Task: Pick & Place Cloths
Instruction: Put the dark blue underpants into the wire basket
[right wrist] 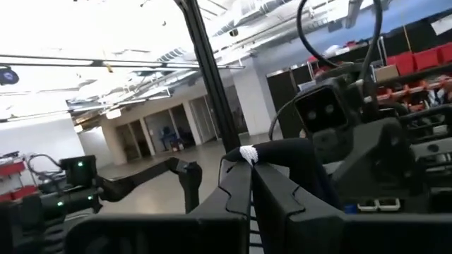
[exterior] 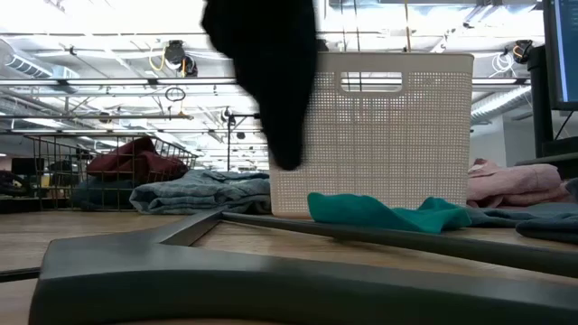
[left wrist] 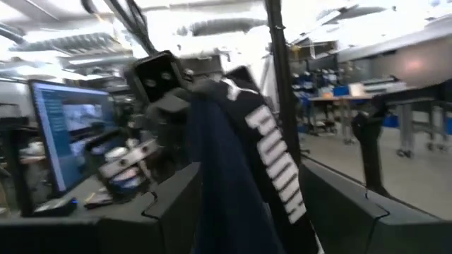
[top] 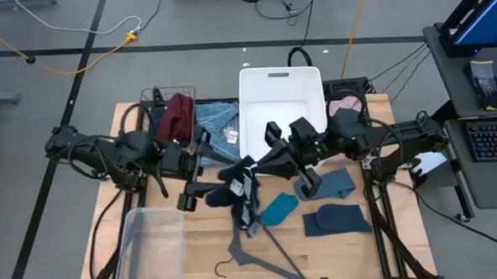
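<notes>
High view showed both arms meeting over the middle of the wood table (top: 178, 248), w/ a navy cloth with white print (top: 238, 189) hanging between them. Left gripper (top: 202, 192) had its fingers spread wide, one on each side of the cloth, but it was not yet gripping the thick bunch. Right gripper (right wrist: 248, 176) had its fingers pressed tight together, pinching a small bit of the same cloth near a white spot.

Low view showed the cloth as a dark floppy shape (exterior: 266, 72) dangling above the table, in front of the white basket (exterior: 397, 135). It looked soft, light and limp, not slippery, not easy to break. It would prob. sag and swing, so a pinch on a thick fold or edge should work best.

More cloths lay about: a teal cloth (top: 278, 209) and two slate-blue cloths (top: 336, 220) on the wood, a maroon cloth (top: 178, 116) in a wire basket (top: 152, 97), a pink cloth (top: 345, 107) at the far right corner. A grey hanger (top: 262, 252) lay on the table near the front, and a clear bin (top: 152, 245) sat front left.

Table was bare wood, flat. Room was big, w/ grey floor, cables, a desk w/ a keyboard (top: 494, 141).
</notes>
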Controlling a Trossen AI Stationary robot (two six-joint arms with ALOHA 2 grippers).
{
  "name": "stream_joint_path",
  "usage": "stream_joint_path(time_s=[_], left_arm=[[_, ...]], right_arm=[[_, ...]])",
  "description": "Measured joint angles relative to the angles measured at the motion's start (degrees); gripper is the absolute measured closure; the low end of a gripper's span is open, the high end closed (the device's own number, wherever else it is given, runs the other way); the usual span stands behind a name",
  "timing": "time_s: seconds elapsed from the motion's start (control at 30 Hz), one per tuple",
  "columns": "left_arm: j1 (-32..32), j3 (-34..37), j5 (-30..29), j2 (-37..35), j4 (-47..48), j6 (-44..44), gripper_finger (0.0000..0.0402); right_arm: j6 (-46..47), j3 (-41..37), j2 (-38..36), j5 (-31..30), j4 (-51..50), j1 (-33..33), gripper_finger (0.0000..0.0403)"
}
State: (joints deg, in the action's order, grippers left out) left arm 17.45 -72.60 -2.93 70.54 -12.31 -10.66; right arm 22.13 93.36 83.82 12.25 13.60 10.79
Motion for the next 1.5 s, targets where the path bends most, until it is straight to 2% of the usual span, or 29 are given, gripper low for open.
stream_joint_path(time_s=[0.37,0.6,0.73,0.93,1.5], left_arm=[[-0.8,-4.45,1.38,4.16,3.66,0.62,0.0162],[-1.96,-4.85,-0.55,4.83,3.41,-0.79,0.0162],[-2.12,-4.85,0.86,4.83,3.17,0.17,0.0162],[-2.11,-4.87,6.8,4.83,3.91,3.75,0.0162],[-3.44,-4.85,7.46,5.22,4.79,4.2,0.0163]], right_arm=[[1.43,0.02,1.16,1.53,0.75,-0.74,0.0403],[3.78,0.0,2.08,3.6,0.5,-0.68,0.0403],[4.01,0.0,2.23,4.46,-0.17,-0.69,0.0403],[4.1,0.0,2.17,4.46,-0.34,-1.45,0.0403],[7.23,0.0,5.75,5.89,2.23,-2.58,0.0403]])
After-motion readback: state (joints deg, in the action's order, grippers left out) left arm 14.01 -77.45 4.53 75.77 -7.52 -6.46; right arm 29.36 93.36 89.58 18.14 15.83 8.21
